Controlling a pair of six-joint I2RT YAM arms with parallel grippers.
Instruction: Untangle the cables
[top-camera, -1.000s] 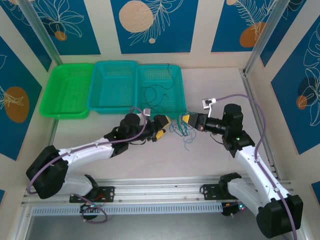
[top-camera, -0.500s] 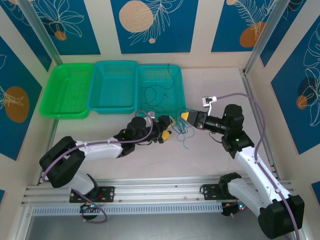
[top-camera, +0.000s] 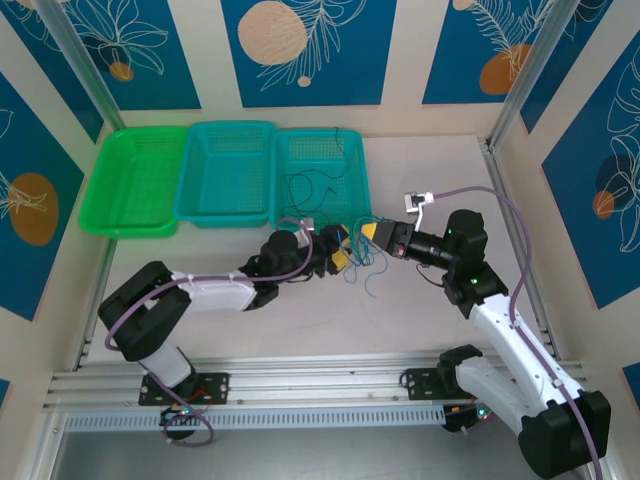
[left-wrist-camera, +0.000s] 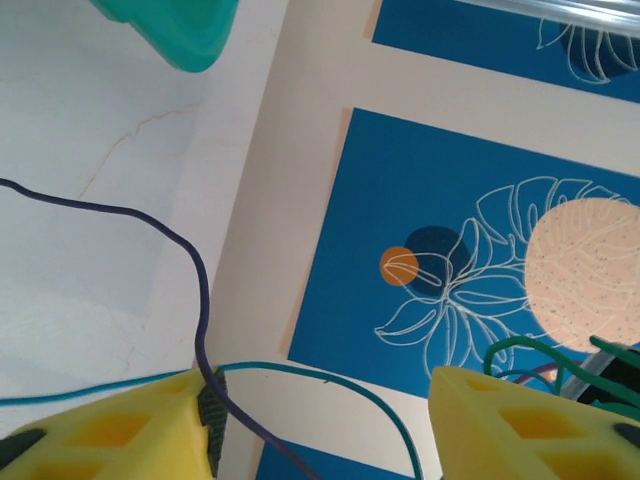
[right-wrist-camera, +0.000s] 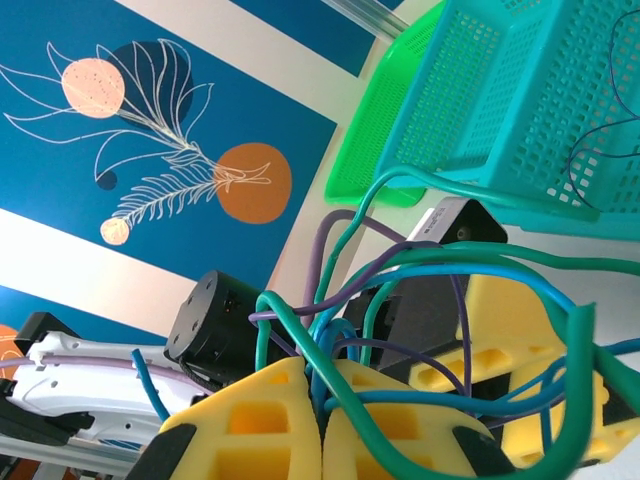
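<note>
1. Right gripper (right-wrist-camera: 320, 410): clenched. Its two yellow fingers (right-wrist-camera: 250, 420) meet, with a bundle of the cables (right-wrist-camera: 322, 355) pinched between them. Green, teal-blue and dark purple strands loop up and out from the pads.
2. Left gripper (left-wrist-camera: 320, 425): released. Its yellow fingers (left-wrist-camera: 110, 425) stand well apart. One dark strand and one teal strand cross the tip of one finger and are not clamped.
3. Position, top view: both grippers face each other tip to tip near the middle of the table (top-camera: 430, 175). They sit just in front of the near right corner of the right-hand teal basket (top-camera: 318, 134), and the left gripper lies just beside the right gripper.
4. Cables, main tangle: it hangs between and just below the two grippers. Loose ends hang in the air toward the table's near edge.
5. Cables, remainder: thin dark strands lie inside the right-hand teal basket. Whether they join the held bundle cannot be told.
6. Middle teal basket (top-camera: 230, 127) and green basket (top-camera: 145, 132): these stand in a row to the left, along the far edge of the table.
</note>
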